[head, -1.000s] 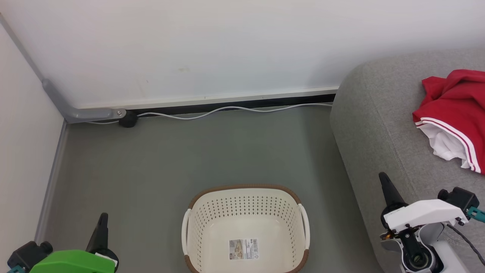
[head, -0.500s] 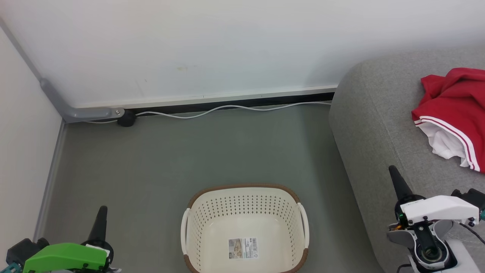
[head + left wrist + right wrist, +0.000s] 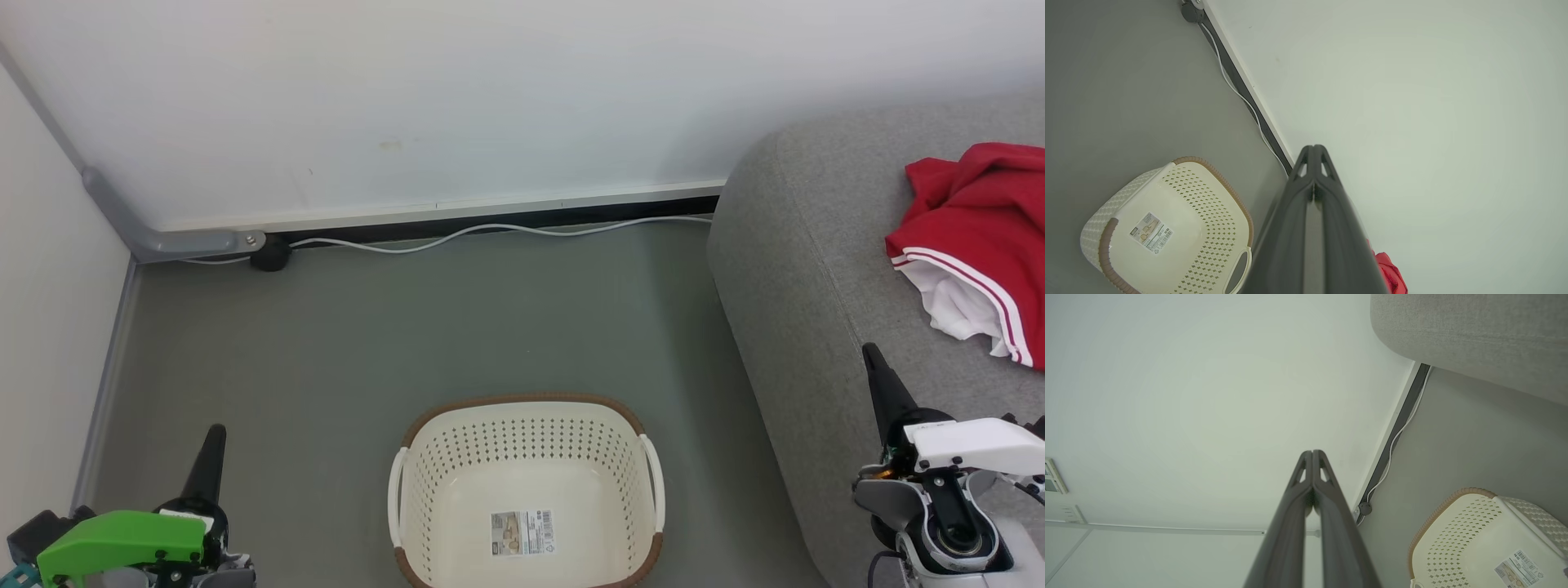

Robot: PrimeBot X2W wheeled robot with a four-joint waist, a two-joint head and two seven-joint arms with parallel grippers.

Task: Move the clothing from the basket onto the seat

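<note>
The red clothing (image 3: 976,224) with white panels and striped trim lies crumpled on the grey seat (image 3: 804,278) at the right; a red scrap of it (image 3: 1390,273) peeks past my left fingers in the left wrist view. On the floor in front of me stands the cream basket (image 3: 526,494), with nothing inside but its label sticker; it is also seen as the basket (image 3: 1167,228) and basket (image 3: 1486,543) in the wrist views. My left gripper (image 3: 214,437) is shut and holds nothing, low at the left of the basket. My right gripper (image 3: 872,355) is shut and bare over the seat's front edge.
A white wall with a dark skirting runs across the back, and a white cable (image 3: 490,234) trails along it to a black plug (image 3: 269,257). A grey conduit (image 3: 155,233) bends in the left corner. Grey floor lies between basket and wall.
The right arm has moved slightly forward and to the right, closer to the clothing. The left arm has moved forward a little, away from the bottom edge. The clothing and basket have stayed put.
</note>
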